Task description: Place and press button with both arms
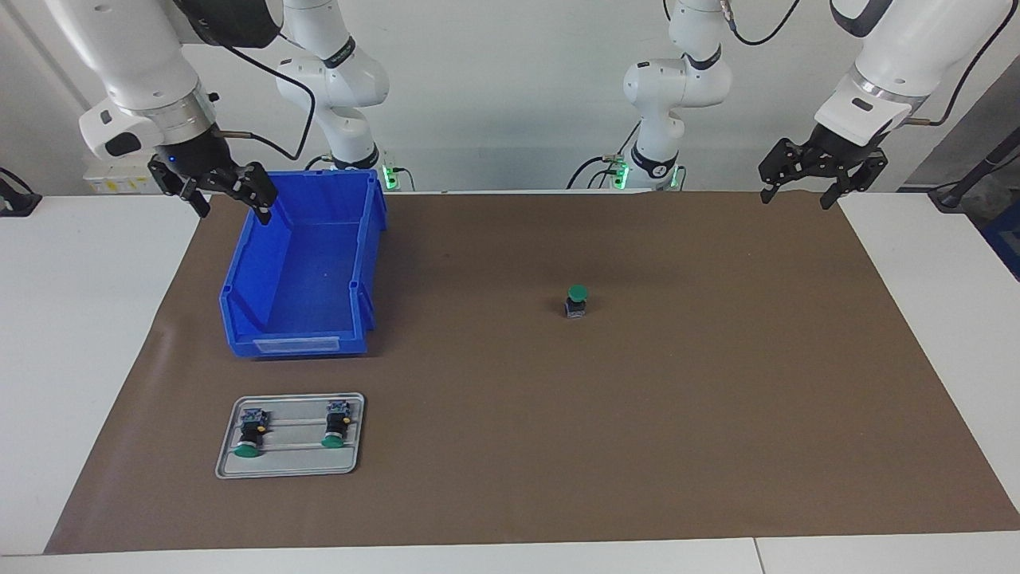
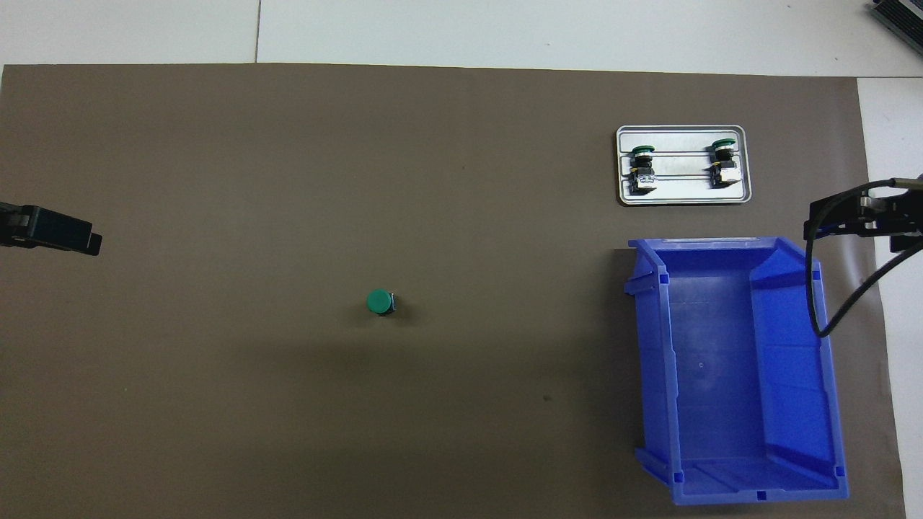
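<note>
The button (image 1: 576, 300) is being left upright at frame centre for pressing, while the left end effector (image 1: 797, 181) and the right end effector (image 1: 226, 194) are being held wide, empty.

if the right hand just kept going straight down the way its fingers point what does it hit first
Probably the blue bin: the right hand hangs open high above the bin's end nearest the tray. Depth is unclear, so it might slip just outside the wall and meet the brown mat instead.
</note>
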